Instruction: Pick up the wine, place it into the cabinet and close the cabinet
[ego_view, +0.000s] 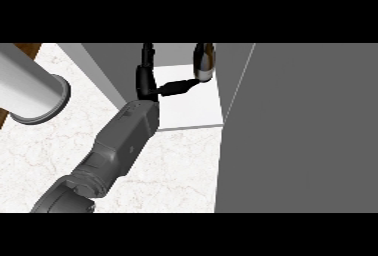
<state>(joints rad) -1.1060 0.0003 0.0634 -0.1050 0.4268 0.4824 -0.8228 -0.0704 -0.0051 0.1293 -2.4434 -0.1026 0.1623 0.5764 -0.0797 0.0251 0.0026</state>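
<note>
Wine: the bottle (204, 61) stood at the upper centre of the frame, inside the cabinet opening, close to the cabinet's inner wall on its right; dark body with a pale band along its side, its top cut off by the frame's upper edge
Cabinet: the grey cabinet (103, 65) opened at the top centre, showing a white shelf (193, 105) inside; its grey side wall ran down to the left of the opening
Cabinet door: the large grey door (303, 125) filled the right side of the frame, swung open, its long edge running from top centre down to the lower middle
Left hand: the black hand (150, 82) reached into the cabinet opening at the upper centre; its thumb (177, 87) stretched right and touched the lower part of the bottle, while its fingers (148, 55) pointed up the frame, straight and away from the bottle; the hand looked released, not wrapped round the bottle
Left forearm: the grey forearm (118, 145) rose from the lower left toward the cabinet, crossing the counter
Right hand: it showed nowhere in the frame
Counter: pale marbled counter (170, 170) covered the lower left and centre
Cylinder: a light grey cylinder with a flared rim (33, 87) lay at the upper left, over the counter's edge
</note>
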